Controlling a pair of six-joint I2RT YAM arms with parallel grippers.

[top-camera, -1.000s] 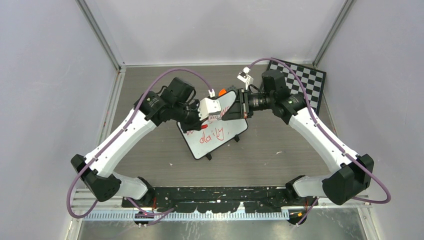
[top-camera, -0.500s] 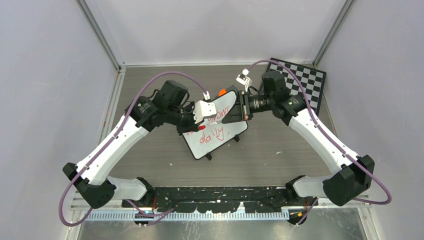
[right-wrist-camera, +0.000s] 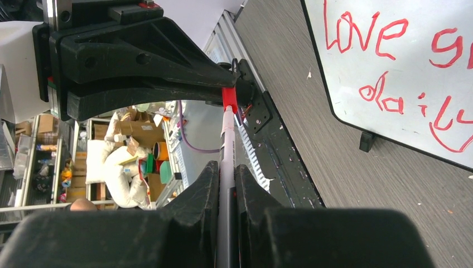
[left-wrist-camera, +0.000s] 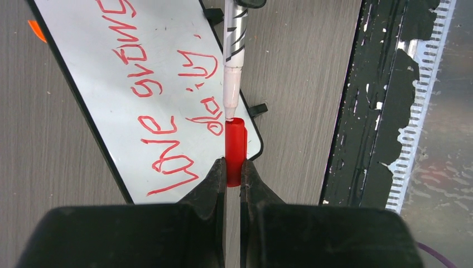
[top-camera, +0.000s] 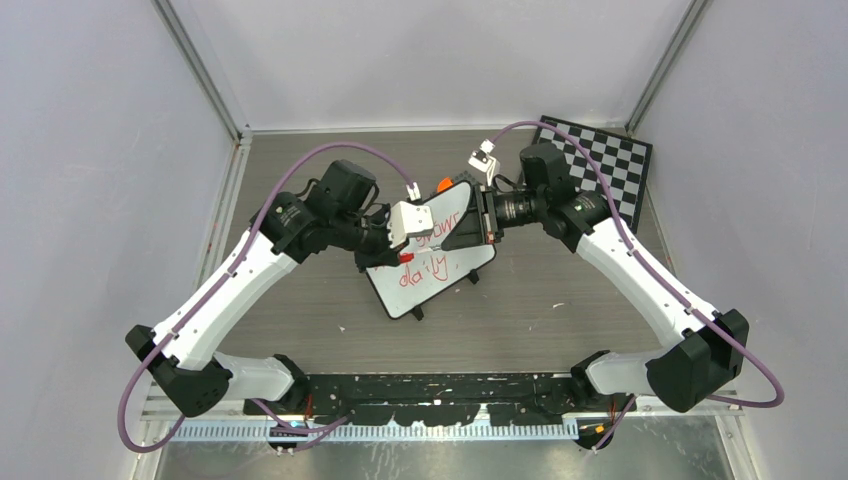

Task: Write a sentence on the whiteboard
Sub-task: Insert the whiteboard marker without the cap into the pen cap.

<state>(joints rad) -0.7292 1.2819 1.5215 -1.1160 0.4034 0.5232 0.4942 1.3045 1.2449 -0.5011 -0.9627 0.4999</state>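
Note:
The whiteboard (top-camera: 432, 282) lies tilted at the table's middle, propped on small black feet. The sentence (left-wrist-camera: 146, 84) is on it in red, two lines reading "love grows daily" (right-wrist-camera: 385, 38). Both grippers meet above the board's far half. My left gripper (left-wrist-camera: 233, 166) is shut on a red marker cap (left-wrist-camera: 235, 139). My right gripper (right-wrist-camera: 226, 168) is shut on the white marker (right-wrist-camera: 227, 131), which points at the cap (right-wrist-camera: 229, 98). The marker's tip (left-wrist-camera: 229, 109) is right at the cap's open mouth, in line with it.
A black-and-white chessboard (top-camera: 612, 162) lies at the back right corner. A small orange piece (top-camera: 443, 185) sits by the whiteboard's far corner. A black scuffed rail (top-camera: 440, 386) runs along the near edge between the arm bases. Grey walls enclose the table.
My left arm has drawn back a little to the left with the cap, its elbow swinging outward. The right gripper and marker have barely shifted. The whiteboard has not moved.

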